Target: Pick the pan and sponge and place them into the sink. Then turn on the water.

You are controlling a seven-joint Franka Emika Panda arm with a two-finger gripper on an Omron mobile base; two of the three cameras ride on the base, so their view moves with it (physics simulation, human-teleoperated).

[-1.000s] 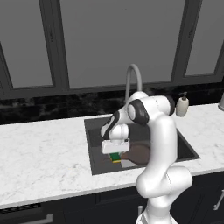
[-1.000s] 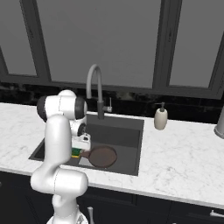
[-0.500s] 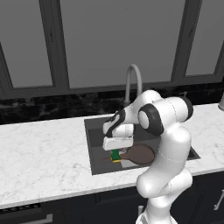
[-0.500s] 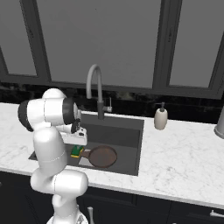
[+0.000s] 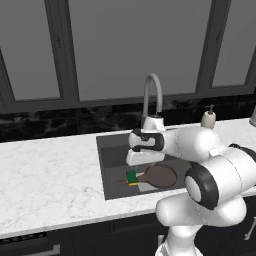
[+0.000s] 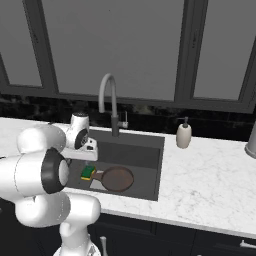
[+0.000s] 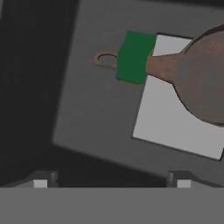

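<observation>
Over the kitchen counter (image 5: 50, 175), the white arm hangs above the dark sink (image 5: 112, 165), where both items already lie. Largest inside is the reddish-brown pan (image 7: 199, 74), resting partly on the pale square at the basin floor; the green sponge (image 7: 134, 57) sits across its thin handle, near the loop. The gripper (image 7: 111, 180) hovers empty, jaws spread wide, well above both. No stream falls from the curved faucet (image 6: 107, 100), so the water step seems left to do. The risk: swinging toward the tap, the arm could clip the spout, or miss the handle, which looks small and hard to make out.
</observation>
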